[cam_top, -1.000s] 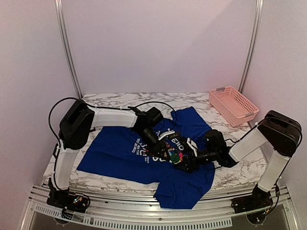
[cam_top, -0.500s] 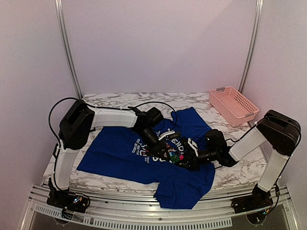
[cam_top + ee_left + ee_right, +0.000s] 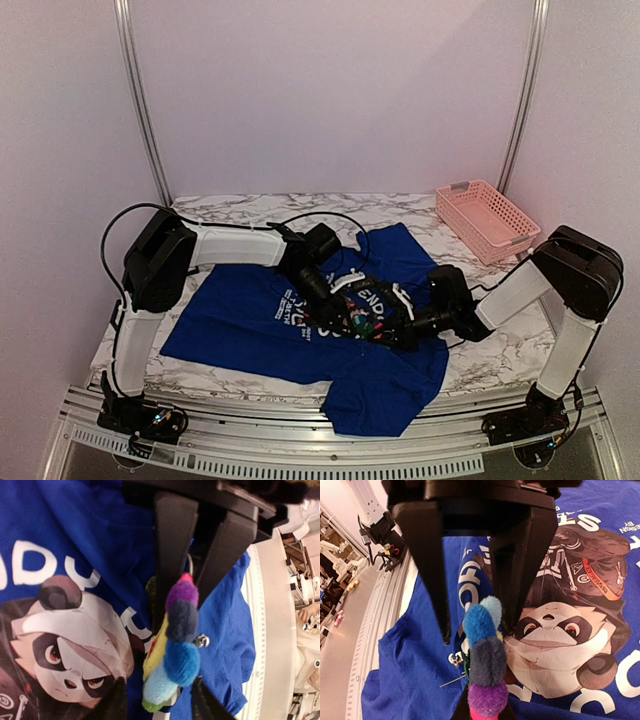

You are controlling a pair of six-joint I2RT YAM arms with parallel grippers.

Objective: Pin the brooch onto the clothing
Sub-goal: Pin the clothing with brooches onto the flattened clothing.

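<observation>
The brooch [image 3: 365, 318], a flower of fuzzy coloured balls, hangs edge-on just above the chest print of the blue clothing [image 3: 250, 320]. My right gripper [image 3: 487, 712] is shut on its purple and pink end. My left gripper [image 3: 160, 705] is open, its fingertips [image 3: 116, 702] standing apart on either side of the light-blue and green end. From the left wrist the brooch [image 3: 177, 650] has the right gripper [image 3: 180, 600] pinching it from above. From the right wrist the brooch [image 3: 485, 655] shows its bare pin [image 3: 451, 681] sticking out over the shirt [image 3: 410, 660].
A pink lattice basket [image 3: 487, 220] stands at the back right of the marble table [image 3: 230, 210]. One of the shirt's sleeves reaches the metal rail [image 3: 300, 440] at the near edge. Both arms meet over the shirt's middle.
My right gripper has moved in towards the left one and shut on the brooch. The left jaws, shut on it before, have parted. The brooch has shifted slightly away from the near edge.
</observation>
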